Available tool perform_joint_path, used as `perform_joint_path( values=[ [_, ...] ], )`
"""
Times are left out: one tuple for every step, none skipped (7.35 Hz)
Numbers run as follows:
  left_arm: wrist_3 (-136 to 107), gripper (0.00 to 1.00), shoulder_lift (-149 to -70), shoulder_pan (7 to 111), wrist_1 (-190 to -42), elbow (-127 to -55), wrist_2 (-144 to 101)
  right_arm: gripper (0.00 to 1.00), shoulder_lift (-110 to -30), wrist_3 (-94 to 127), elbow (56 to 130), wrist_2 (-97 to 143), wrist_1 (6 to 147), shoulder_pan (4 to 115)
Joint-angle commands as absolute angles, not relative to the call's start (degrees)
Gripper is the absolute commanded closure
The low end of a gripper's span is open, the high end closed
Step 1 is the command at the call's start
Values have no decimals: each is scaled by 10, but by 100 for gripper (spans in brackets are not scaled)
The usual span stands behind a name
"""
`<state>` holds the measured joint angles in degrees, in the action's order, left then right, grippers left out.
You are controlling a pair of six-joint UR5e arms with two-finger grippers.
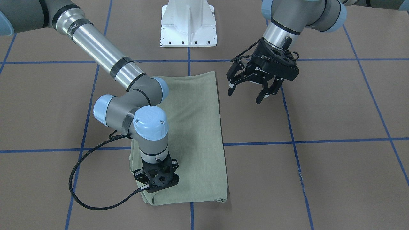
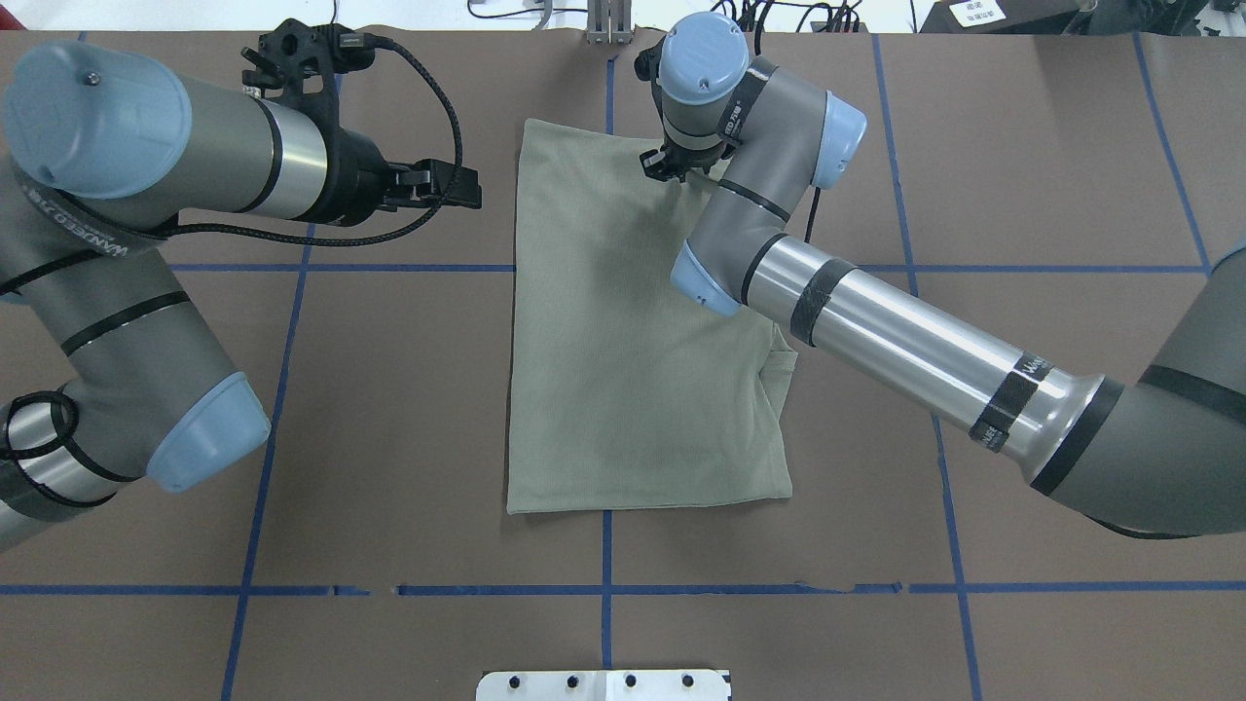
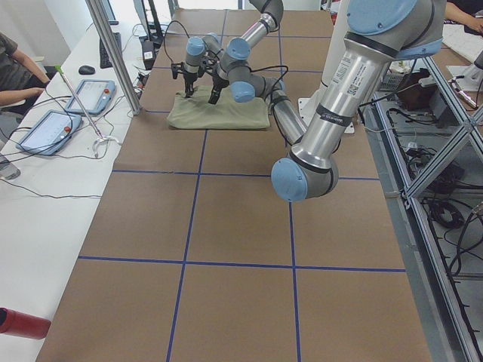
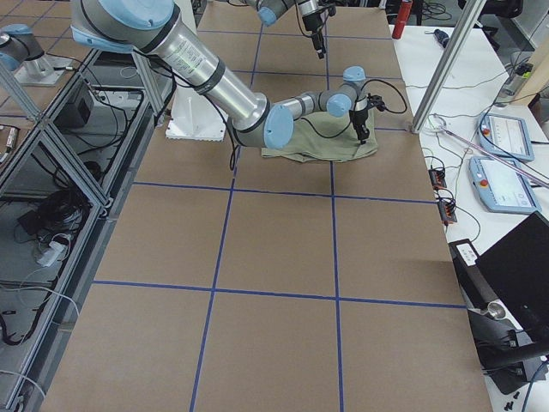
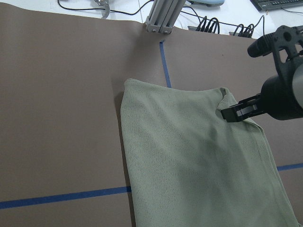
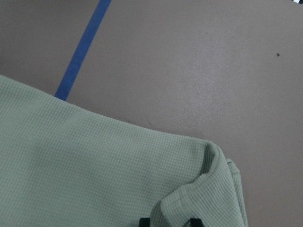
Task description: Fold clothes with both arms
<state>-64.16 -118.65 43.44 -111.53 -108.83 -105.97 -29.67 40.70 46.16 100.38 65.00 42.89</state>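
pale sage-green shirt [image 2: 623, 389], folded rectangle, smooth

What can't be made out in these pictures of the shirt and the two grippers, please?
Shirt collar and cuffs: folded inside, shown in no view.
Right gripper fingertips: under its own wrist in the front view; cut by the bottom edge in the right wrist view.
Left gripper: too small in both side views.
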Motion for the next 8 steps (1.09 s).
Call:
perform_joint_path(
  values=[
    [-642, 1, -1187, 435, -1115, -1090, -1060, 68, -288, 405, 443, 994, 643, 427],
    [-642, 1, -1187, 435, -1115, -1090, -1060, 71, -288, 403, 441, 992, 643, 427],
    [-642, 1, -1187, 435, -1115, -1092, -1060, 80, -288, 403, 440, 989, 643, 427],
    [-642, 1, -1187, 435, -1115, -1092, -1060, 91, -288, 400, 440, 985, 643, 427],
    [-642, 1, -1187, 435, -1115, -1091, -1060, 100, -288, 397, 440, 982, 644, 428],
    [-642, 1, -1187, 435, -1115, -1091, -1060, 100, -288, 393, 441, 982, 644, 430],
    [-642, 1, -1187, 435, -1115, -1091, -1060, 100, -288, 385, 441, 982, 645, 434],
    [-642, 1, -1187, 435, -1115, -1091, -1060, 100, -289, 365, 446, 985, 645, 452]
  ],
)
